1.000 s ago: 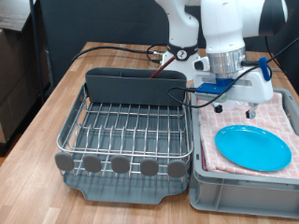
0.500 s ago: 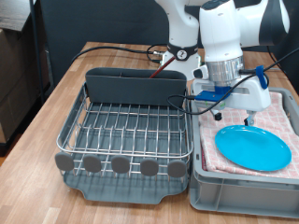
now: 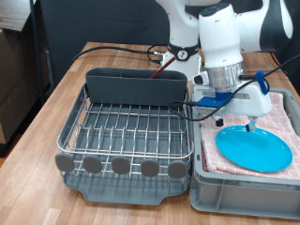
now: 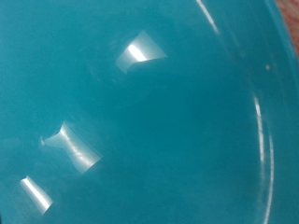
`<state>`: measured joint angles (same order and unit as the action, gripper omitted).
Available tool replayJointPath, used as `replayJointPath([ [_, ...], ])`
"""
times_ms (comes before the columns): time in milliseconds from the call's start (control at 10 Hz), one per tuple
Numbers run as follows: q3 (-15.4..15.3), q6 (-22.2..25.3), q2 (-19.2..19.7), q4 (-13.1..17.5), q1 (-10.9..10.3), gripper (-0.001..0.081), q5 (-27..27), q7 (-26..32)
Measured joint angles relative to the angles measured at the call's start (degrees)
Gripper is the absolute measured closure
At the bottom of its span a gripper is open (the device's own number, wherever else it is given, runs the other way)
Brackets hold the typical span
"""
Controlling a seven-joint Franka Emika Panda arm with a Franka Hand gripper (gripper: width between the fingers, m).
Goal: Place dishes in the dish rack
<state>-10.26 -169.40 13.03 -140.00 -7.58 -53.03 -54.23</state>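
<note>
plate (image 3: 254, 149): stiff, glossy, likely slippery; lies flat on the cloth (image 3: 284, 119), so its rim is the place to grip
claw (image 3: 249, 123): just above the plate's far edge; spread
rack (image 3: 129, 131): no dishes in it

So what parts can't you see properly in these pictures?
- Claw: in the exterior view its tips are small, but spread; it does not show in the wrist view.
- Plate: fills the wrist view, edges cut off.
- Spoon, mug: in neither view.
- Dish rack: its wires look bare.

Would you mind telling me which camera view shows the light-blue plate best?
The exterior view: the whole plate lies on the checked cloth under the gripper. The wrist view shows only glossy blue surface filling the frame.
</note>
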Motion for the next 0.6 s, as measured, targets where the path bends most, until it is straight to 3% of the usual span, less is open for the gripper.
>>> replayJointPath([
  [100,-0.3,-0.4,0.4,0.3,0.1,0.0003,-1.2,1.1],
  [300,-0.6,-0.8,0.7,0.5,0.2,0.0301,-3.2,2.6],
  [400,-0.9,-1.3,0.8,0.6,0.2,0.0301,-4.0,3.1],
  [500,-1.1,-1.7,1.0,0.6,0.2,0.0479,-4.6,3.4],
  [600,-1.1,-1.8,1.1,0.6,0.2,0.0479,-4.7,3.4],
])
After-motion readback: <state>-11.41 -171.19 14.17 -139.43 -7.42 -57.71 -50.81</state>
